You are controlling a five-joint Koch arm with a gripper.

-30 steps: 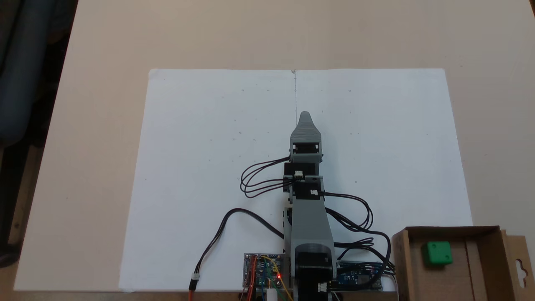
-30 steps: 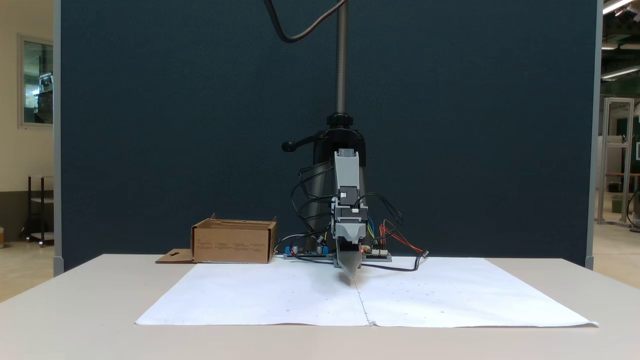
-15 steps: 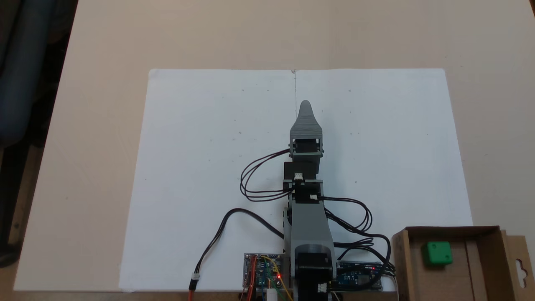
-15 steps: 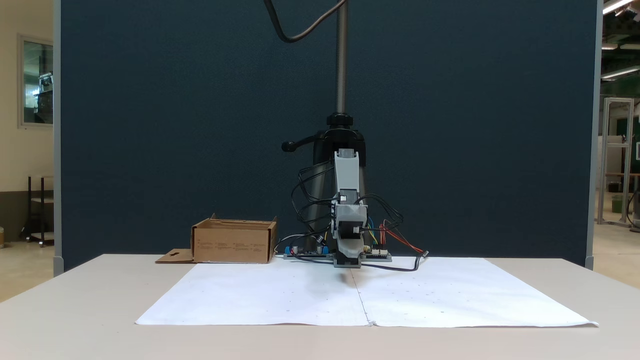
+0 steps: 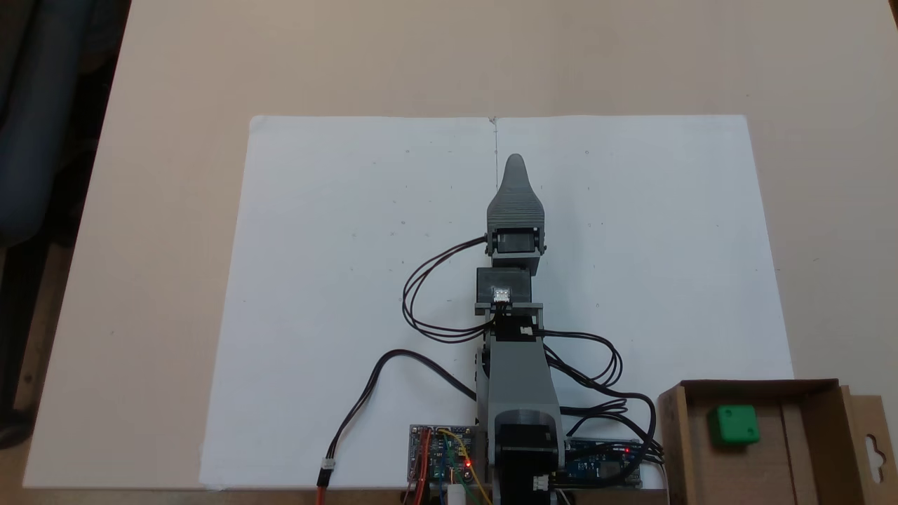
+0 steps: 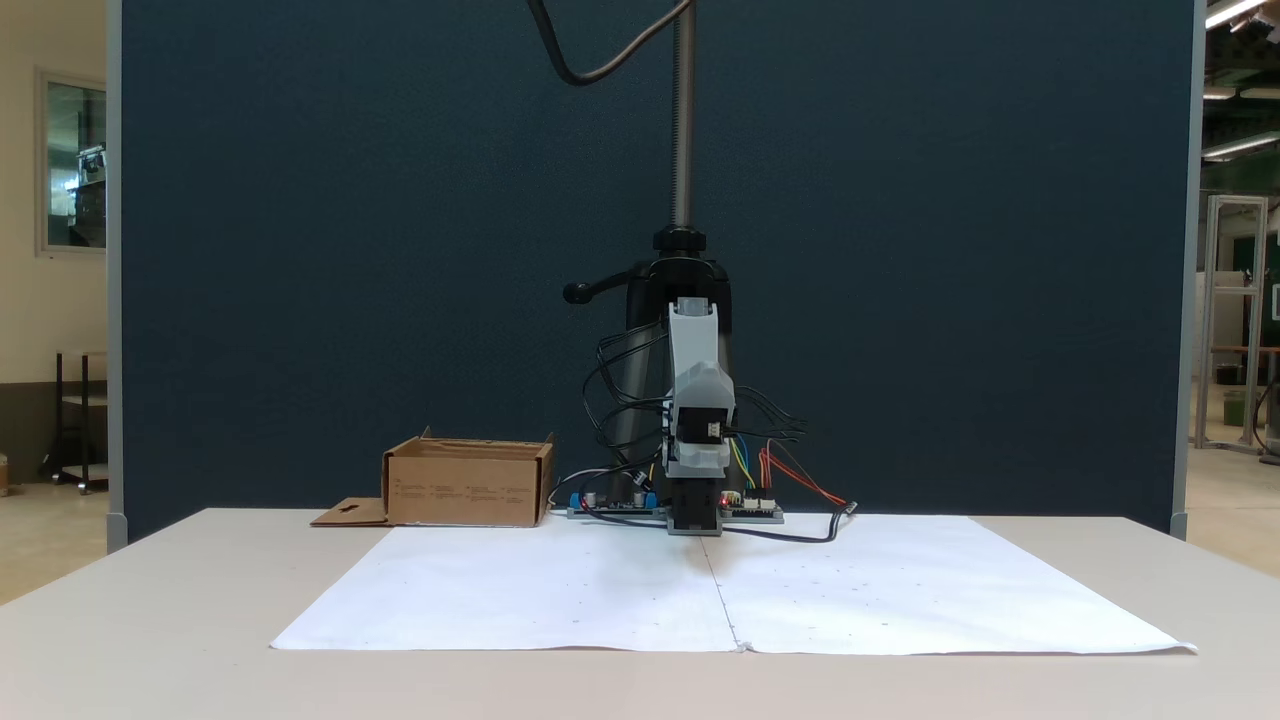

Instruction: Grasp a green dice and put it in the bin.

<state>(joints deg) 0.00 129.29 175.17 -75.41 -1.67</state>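
The end effector (image 5: 515, 160) has swung upward and outward over the paper (image 5: 337, 245), its jaws partly open. The green dice (image 5: 734, 425) already lies in the bin (image 5: 673, 435) at the table's near corner, so the task looks done.

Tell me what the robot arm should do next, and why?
Probably nothing more than fold back and rest. The green dice already lies inside the bin, and the gripper points out over the white paper, far from the bin and carrying nothing that I can see. Its jaws are partly open.
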